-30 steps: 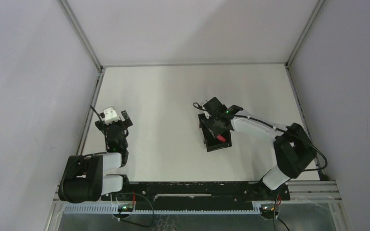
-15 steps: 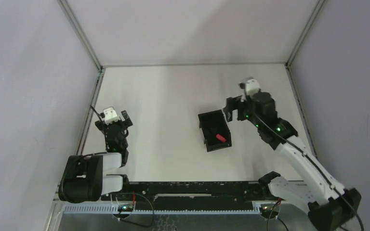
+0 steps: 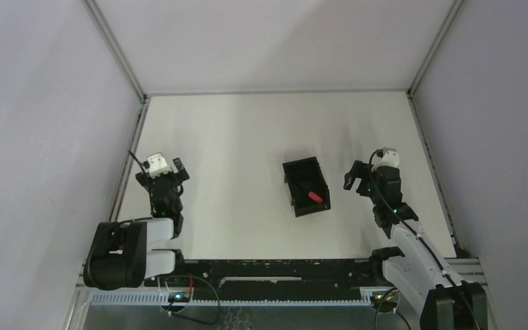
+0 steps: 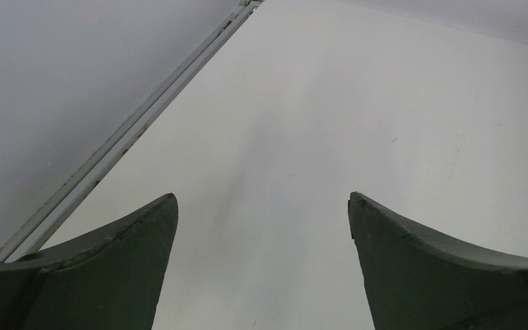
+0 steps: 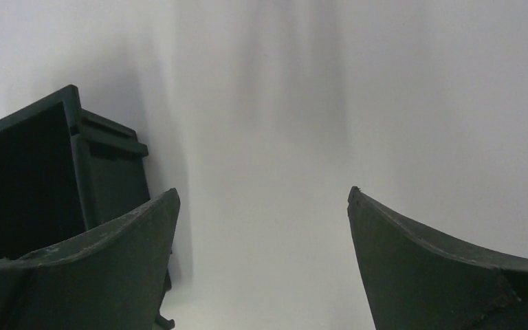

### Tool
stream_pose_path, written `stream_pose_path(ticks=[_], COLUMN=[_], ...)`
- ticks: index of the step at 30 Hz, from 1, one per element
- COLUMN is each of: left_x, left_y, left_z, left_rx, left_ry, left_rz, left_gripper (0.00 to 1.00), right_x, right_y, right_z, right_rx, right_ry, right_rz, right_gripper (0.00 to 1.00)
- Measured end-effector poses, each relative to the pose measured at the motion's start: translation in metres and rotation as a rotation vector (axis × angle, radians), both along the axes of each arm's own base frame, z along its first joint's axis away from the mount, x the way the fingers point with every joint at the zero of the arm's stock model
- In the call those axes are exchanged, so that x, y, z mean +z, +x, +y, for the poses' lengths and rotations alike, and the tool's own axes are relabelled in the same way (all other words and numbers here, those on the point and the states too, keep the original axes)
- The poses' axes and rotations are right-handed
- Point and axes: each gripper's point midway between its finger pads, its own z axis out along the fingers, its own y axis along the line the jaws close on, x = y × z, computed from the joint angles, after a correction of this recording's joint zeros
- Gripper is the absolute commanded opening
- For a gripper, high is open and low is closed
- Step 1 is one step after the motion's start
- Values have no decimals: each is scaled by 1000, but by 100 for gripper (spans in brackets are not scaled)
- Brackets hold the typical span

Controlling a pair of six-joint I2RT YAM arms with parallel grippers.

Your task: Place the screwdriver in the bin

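1. The right gripper (image 5: pixel 262 206) is wide open and holds nothing.
2. The bin (image 3: pixel 290 190) sits near it, on its left, on the white table (image 3: pixel 234 151). They do not touch.
3. The screwdriver (image 3: pixel 314 197) lies inside the bin, with its red handle showing.
4. So the job looks done. The best move now is to draw the right arm straight back, so no finger bumps the bin.
5. The left gripper (image 4: pixel 261 206), far off at the left side, is open and empty too. It can rest.
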Motion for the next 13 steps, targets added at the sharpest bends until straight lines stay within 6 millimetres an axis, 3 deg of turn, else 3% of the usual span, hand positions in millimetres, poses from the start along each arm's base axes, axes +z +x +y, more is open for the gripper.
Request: stream_pose_path(ticks=[3, 13], left_x=[0, 0], left_y=[0, 0], left_z=[0, 0], left_rx=[0, 0], left_ry=[0, 0], left_rz=[0, 0], left_gripper=[98, 98], right_x=[-9, 28], right_y=[-3, 7], right_z=[-2, -5], right_rx=[-19, -44], right_ry=[18, 36], right_rz=[3, -155], right_gripper=[99, 99])
